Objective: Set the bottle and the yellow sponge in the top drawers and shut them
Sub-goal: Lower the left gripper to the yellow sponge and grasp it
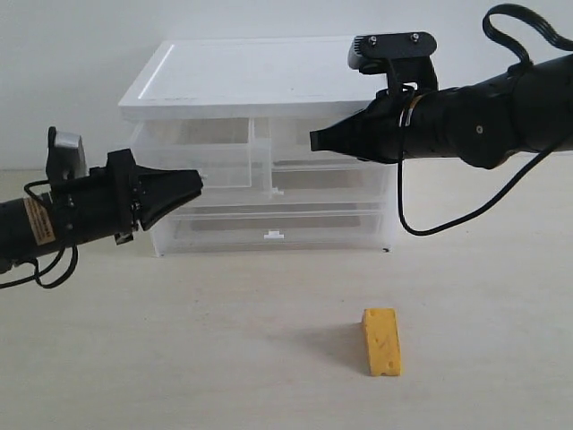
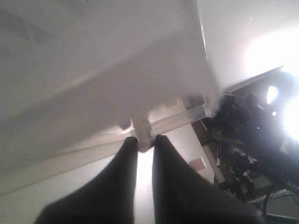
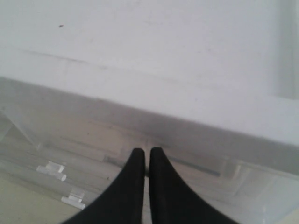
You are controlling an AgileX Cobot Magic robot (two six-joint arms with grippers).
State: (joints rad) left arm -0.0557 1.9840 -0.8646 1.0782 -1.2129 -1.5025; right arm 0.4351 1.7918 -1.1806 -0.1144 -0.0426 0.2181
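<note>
The yellow sponge (image 1: 380, 341) is just lying on the table (image 1: 179, 358) out front, well apart from both my grippers. My left gripper (image 1: 198, 182) is pinching the little white tab handle (image 2: 141, 127) of the left top drawer (image 1: 215, 148). My right gripper (image 1: 313, 141) has its fingers pressed together, holding nothing, tips right at the front of the right top drawer (image 1: 295, 134), under the white top (image 1: 251, 76).

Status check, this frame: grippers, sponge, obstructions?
Left gripper shut on top-left drawer tab. Right gripper shut at top-right drawer. Yellow sponge on table, bottle unseen. No obstruction.
</note>
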